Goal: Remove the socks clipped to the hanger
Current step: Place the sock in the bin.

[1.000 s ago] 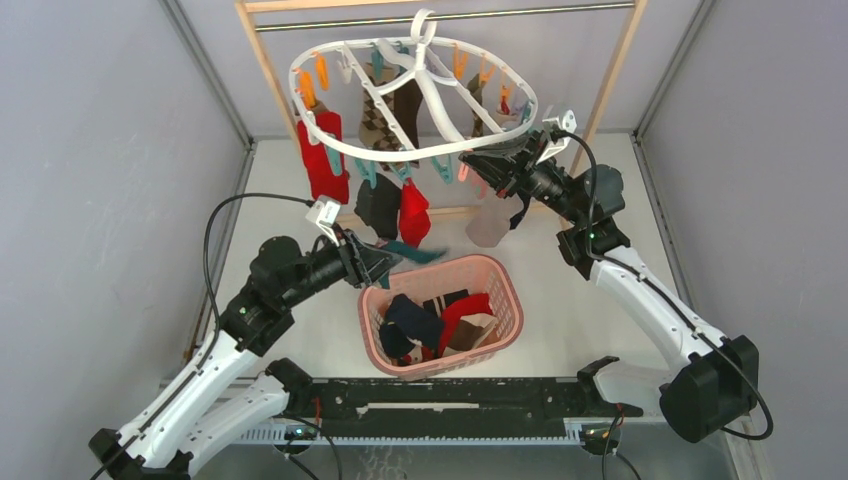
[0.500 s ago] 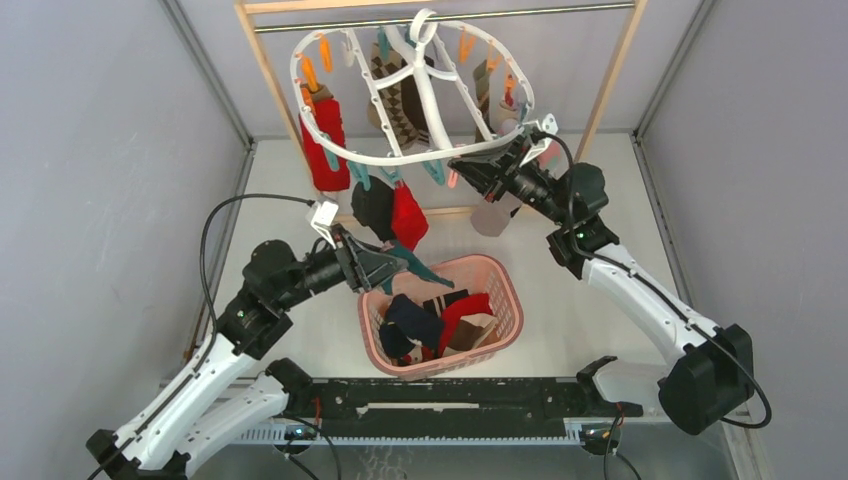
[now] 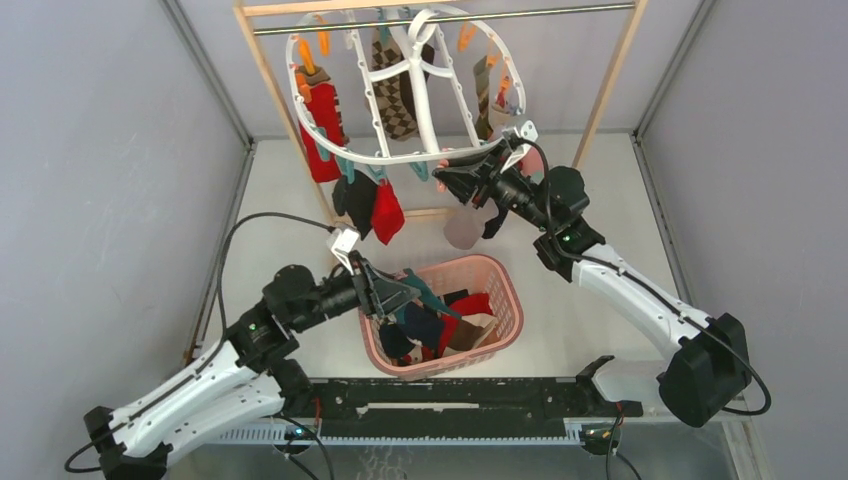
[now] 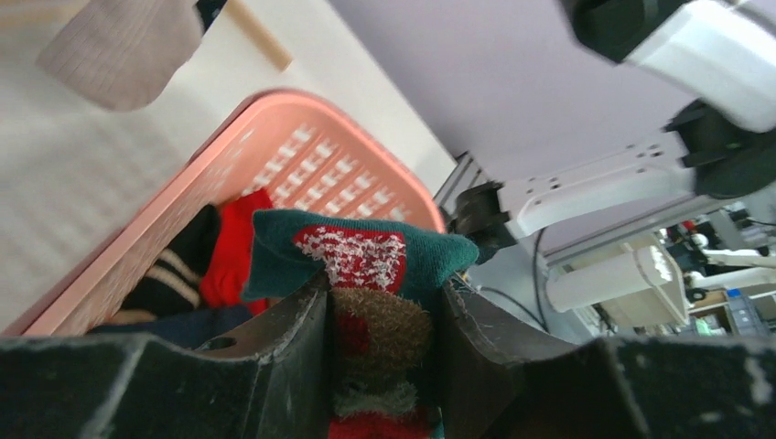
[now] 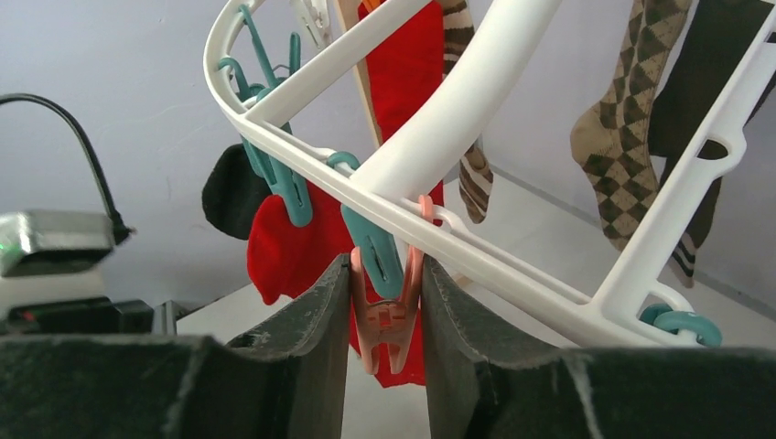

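The white oval hanger (image 3: 330, 150) hangs tilted from the rail, with red (image 3: 322, 130), argyle (image 3: 397, 95) and black socks clipped to it. My right gripper (image 3: 447, 178) is opening around a pink clip (image 5: 388, 306) at the hanger's near rim (image 5: 476, 242); a pale pink sock (image 3: 463, 228) dangles below it. My left gripper (image 3: 400, 297) is shut on a teal sock with red and brown patches (image 4: 366, 261) and holds it over the pink basket (image 3: 505, 300). In the right wrist view a red sock (image 5: 284, 247) and a black one (image 5: 229, 192) hang behind the clip.
The wooden-framed rail (image 3: 268, 75) stands at the back. The pink lattice basket (image 4: 220, 183) in front of the arms holds several socks, red, navy and striped. Grey walls close in on both sides. A black bar (image 3: 440, 395) runs along the near edge.
The left gripper has carried the teal sock right and nearer, over the basket. The right gripper has moved left with the hanger's rim, which has tilted up more steeply.
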`<state>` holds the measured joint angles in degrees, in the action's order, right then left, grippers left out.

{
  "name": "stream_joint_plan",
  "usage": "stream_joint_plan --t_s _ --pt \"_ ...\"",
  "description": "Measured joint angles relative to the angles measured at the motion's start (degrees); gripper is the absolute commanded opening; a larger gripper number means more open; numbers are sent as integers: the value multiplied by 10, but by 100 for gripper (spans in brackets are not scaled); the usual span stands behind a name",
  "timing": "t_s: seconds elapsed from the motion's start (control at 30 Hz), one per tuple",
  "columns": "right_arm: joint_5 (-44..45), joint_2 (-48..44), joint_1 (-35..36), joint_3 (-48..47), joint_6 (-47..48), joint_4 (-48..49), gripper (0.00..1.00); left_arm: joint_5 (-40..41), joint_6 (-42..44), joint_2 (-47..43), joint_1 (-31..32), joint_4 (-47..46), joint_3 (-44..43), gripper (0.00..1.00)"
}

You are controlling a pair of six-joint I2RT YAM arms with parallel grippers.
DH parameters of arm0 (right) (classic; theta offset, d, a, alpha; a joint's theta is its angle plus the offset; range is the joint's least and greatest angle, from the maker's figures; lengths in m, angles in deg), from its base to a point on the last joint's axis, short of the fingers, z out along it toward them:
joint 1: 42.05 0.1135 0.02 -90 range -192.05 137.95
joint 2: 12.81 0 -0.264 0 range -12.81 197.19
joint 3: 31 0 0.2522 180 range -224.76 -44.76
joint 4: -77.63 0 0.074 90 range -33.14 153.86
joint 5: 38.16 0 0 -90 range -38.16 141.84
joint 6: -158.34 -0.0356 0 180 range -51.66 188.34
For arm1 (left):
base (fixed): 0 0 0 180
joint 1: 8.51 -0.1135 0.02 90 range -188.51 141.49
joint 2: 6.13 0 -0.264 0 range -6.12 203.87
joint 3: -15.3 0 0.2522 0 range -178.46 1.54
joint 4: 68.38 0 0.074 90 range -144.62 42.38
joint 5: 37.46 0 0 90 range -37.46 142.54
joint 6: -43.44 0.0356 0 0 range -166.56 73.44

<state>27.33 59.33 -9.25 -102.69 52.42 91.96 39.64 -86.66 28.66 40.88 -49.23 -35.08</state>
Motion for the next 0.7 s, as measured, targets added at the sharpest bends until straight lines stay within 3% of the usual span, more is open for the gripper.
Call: stream_joint_plan --t_s 0.07,0.17,0.47,0.7 --pt "2 0 3 0 2 0 41 25 1 4 14 10 15 47" --pt "4 0 5 0 2 -8 57 57 2 17 24 23 31 54" --pt "3 -6 11 0 7 -115 61 113 7 82 30 27 68 65" --pt "9 -43 8 2 14 -197 70 115 15 92 31 18 74 82"
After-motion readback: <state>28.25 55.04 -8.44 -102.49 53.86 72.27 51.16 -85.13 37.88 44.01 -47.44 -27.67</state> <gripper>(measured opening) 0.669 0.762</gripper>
